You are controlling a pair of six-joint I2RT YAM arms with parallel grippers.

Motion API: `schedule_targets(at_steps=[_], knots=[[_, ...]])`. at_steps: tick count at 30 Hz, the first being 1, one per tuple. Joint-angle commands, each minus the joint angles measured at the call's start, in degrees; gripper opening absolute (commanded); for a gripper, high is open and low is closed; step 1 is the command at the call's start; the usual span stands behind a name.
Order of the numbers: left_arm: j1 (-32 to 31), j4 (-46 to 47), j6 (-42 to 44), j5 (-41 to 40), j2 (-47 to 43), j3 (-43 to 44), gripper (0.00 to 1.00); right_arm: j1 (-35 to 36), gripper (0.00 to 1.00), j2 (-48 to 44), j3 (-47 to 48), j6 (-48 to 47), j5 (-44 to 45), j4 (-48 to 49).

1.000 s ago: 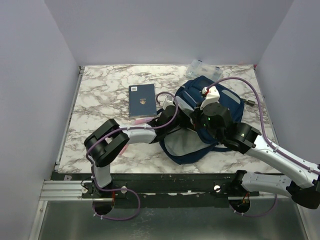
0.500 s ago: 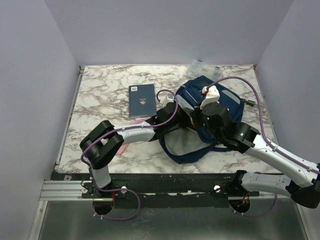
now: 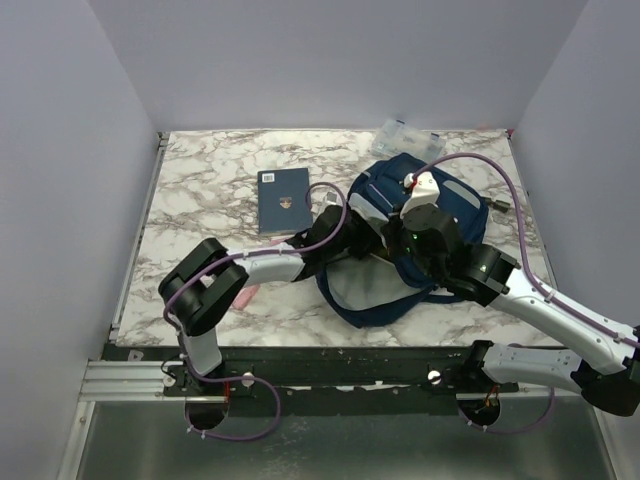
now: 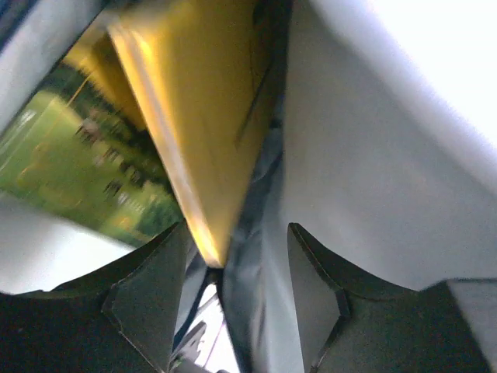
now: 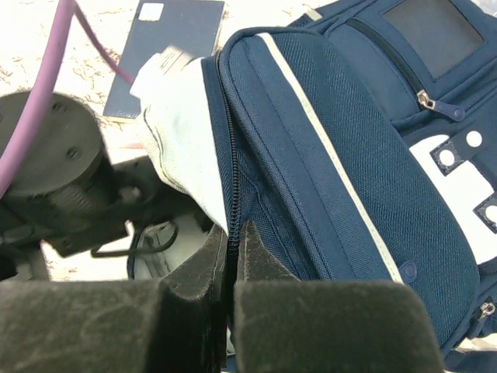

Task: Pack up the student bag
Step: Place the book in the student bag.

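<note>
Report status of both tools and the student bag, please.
Right tool shut on student bag rim. Left tool open inside bag, yellow book ahead. No obstruction seen.

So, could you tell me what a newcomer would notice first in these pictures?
A navy backpack lies open on the right half of the marble table, both arms at it. The right gripper is shut on its zipper edge; the open left gripper reaches inside, a yellow book corner between its fingers. A dark blue notebook lies to its left.
</note>
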Motion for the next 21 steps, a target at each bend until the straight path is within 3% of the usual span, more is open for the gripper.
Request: schedule_targets(at_steps=[1,9,14,18,21], knots=[[-1.7,1.1,3.6,0.9,-9.5,-9.4,0.57,-0.4,0.01,-0.8,1.6,0.7,3.2,5.0],[-2.6,4.7,12.3,4.8,-20.0,-19.0,0.59,-0.7,0.01,-0.9,-0.2,1.3,3.3,3.1],[-2.5,4.5,18.6,4.6,-32.4,-26.5,0.6,-0.7,0.02,-2.3,-4.1,3.4,3.5,3.7],[-2.3,-0.9,23.5,2.7,-43.6,-31.1,0.61,-0.8,0.12,-2.7,-7.8,6.0,3.2,3.9],[-1.6,-8.8,28.2,3.4,-51.0,-30.6,0.65,-0.8,0.18,-2.9,-11.9,9.4,-2.8,4.7]])
